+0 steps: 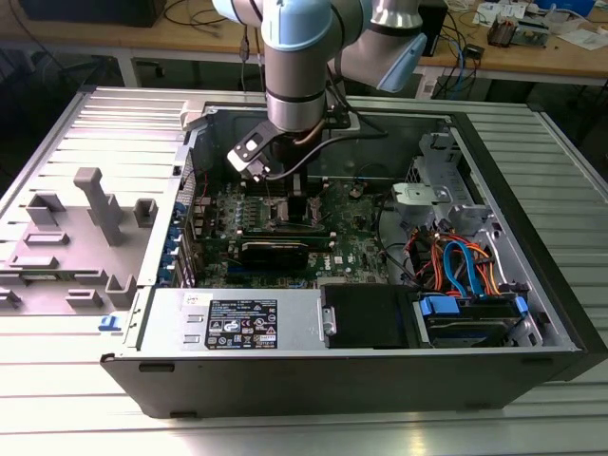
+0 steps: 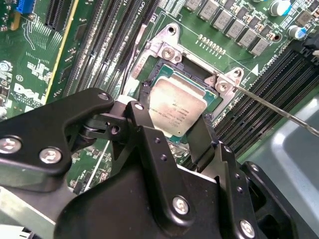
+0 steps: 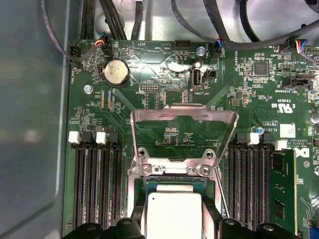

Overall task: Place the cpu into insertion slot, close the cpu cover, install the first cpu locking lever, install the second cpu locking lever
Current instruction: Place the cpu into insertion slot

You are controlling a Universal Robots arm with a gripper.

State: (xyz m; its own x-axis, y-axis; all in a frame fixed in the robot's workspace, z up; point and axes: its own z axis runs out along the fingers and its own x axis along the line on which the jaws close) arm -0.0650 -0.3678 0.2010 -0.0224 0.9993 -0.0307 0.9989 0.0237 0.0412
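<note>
**Desk**: ribbed metal surface running across the lower edge of the exterior view and carrying the open computer case, which occupies the centre of that frame.

**Arm**: enters from the upper centre of the exterior view and reaches down into the case, over the motherboard, a little towards that view's left of middle.

**Claw**: both black fingers flank the cpu on opposite edges and appear clenched on it. No gap shows on either side in both wrist views.

**Cpu cover**: swung up on its hinge and standing open beyond the socket, clear of the chip.

**Insertion slot**: directly beneath the cpu, with its dark frame showing round the chip's far edge. The chip sits squarely over it. Whether it is fully seated or just above the contacts cannot be determined.

**Locking lever**: a thin wire rod, unlatched and angled away from the socket corner.

**Assessment:** the placement step is in hand. To do it well, the chip should be kept level and its edges parallel to the socket frame. Any descent should be straight, with no sideways push, as the contacts beneath are likely delicate. The grip should be eased only once the chip lies flat. The fingers need to stay clear of the raised cover and the lever.
</note>
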